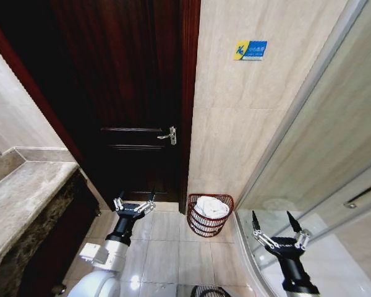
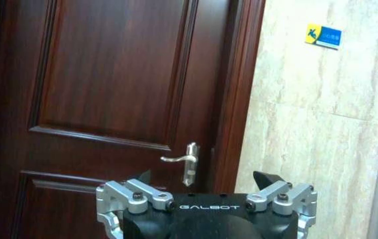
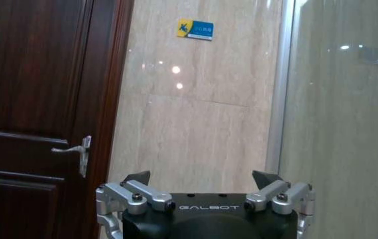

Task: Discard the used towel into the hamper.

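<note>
You can call this done, I judge: white towel [image 1: 211, 206] sits bundled inside the hamper [image 1: 195, 224] on the floor against the tiled wall beside the door, left gripper [image 1: 135, 205] and right gripper [image 1: 276, 230] both spread, holding nothing.

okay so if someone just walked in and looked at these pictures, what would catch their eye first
Probably the white towel already lying in the red-brown hamper, which stands on the floor against the tiled wall just right of the dark wooden door. Next, the two open, empty grippers held low: the left gripper before the door, the right gripper by the glass shower screen.
</note>
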Motion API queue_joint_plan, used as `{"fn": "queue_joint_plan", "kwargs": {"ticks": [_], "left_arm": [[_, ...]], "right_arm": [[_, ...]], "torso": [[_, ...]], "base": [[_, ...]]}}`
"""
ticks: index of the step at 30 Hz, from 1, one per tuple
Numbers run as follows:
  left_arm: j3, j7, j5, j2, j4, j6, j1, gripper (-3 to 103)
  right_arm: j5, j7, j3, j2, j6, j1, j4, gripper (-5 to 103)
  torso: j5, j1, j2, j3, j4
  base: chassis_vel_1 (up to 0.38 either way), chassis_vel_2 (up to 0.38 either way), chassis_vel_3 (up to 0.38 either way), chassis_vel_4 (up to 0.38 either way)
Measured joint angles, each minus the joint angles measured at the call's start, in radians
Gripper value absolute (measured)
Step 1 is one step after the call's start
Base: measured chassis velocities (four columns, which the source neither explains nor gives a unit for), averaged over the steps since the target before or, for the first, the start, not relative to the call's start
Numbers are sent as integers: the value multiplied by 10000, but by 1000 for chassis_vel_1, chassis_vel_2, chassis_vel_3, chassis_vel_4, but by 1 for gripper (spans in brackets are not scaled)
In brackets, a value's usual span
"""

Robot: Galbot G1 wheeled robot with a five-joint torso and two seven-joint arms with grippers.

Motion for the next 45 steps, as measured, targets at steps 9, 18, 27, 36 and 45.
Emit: {"fn": "queue_joint_plan", "kwargs": {"ticks": [9,18,27,36,45], "left_arm": [[0,0,0,0,0,0,1,100],[0,0,0,0,0,0,0,100],[1,0,0,-1,1,0,0,100],[0,0,0,0,0,0,2,100],[1,0,0,0,0,0,0,100]], "right_arm": [[0,0,1,0,0,-1,0,100],[0,0,1,0,0,-1,0,100],[0,0,1,0,0,0,0,100],[0,0,1,0,0,0,0,100],[0,0,1,-1,0,0,0,100]], "torso": [[-4,-11,6,-4,-1],[-2,-4,3,-1,1],[-2,-1,-2,1,1],[-6,-10,5,-3,0],[-1,-1,1,0,1]], "base": [[137,-149,-133,151],[105,-77,-93,72],[102,-122,-121,125],[189,-183,-179,191],[114,-105,-113,107]]}}
